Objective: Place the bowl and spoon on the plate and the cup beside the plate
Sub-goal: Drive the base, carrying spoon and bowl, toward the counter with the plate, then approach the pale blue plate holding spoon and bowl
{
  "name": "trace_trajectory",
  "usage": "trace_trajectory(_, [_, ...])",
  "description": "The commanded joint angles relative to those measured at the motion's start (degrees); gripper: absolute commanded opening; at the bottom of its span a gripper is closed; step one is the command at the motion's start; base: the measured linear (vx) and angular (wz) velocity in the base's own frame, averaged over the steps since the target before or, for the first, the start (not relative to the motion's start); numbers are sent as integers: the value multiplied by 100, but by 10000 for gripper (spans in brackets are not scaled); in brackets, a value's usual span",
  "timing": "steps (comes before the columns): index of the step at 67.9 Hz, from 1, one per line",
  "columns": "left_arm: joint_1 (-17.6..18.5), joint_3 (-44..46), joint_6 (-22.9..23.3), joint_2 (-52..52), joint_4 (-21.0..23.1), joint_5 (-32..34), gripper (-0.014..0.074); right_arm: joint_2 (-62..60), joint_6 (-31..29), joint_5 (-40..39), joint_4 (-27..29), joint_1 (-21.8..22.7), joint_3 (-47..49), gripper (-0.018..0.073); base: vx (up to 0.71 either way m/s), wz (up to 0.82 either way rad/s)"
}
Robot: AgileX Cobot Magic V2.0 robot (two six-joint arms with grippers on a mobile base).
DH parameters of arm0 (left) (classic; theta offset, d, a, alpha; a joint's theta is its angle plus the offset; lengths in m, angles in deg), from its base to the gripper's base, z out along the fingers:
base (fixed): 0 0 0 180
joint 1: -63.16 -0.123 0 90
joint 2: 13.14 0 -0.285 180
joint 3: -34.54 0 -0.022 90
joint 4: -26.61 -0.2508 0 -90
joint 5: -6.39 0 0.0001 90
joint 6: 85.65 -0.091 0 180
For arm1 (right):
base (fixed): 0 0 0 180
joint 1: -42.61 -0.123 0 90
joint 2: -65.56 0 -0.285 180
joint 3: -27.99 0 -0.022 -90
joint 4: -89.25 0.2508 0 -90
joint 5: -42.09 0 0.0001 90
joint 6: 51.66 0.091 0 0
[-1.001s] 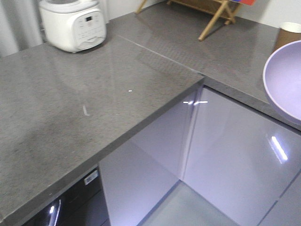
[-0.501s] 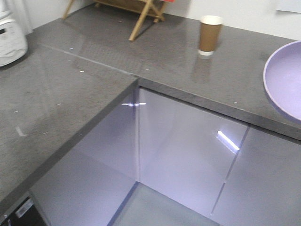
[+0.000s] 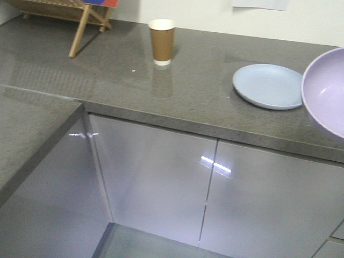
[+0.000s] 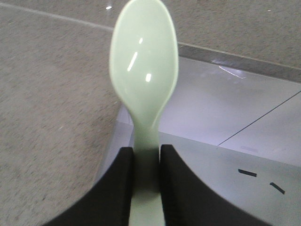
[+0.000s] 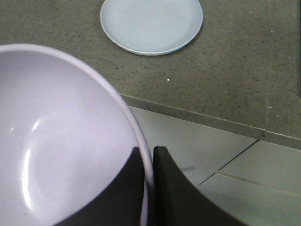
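Plate (image 3: 267,86) lies flat on the grey counter (image 3: 204,91), near its front edge and well right of the cup (image 3: 162,42). The cup stands upright farther back. Glossy cabinet doors (image 3: 156,183) run below the counter, and a wooden stand (image 3: 80,27) sits at the back left. The bowl (image 5: 61,141) is off the counter, tilted with its inside facing the front camera, just right of the plate and out over the counter's front edge. The right gripper (image 5: 148,155) pinches its rim, one finger inside and one outside. The left gripper (image 4: 145,155) is closed narrowly on the spoon (image 4: 143,70) handle. The spoon's scoop points forward, in the air above the counter's inner corner.
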Motion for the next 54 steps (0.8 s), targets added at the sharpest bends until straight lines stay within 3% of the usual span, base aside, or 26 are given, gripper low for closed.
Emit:
trace_trajectory(1, [25,151,-10,-120,-16,139,-6,-60,-67,-359,-25,18,151,-6,9,-36])
trace_trajectory(54, [25,151,-10,-120,-16,139,-6,-60,-67,-355,-25,18,151,-6,8,-31])
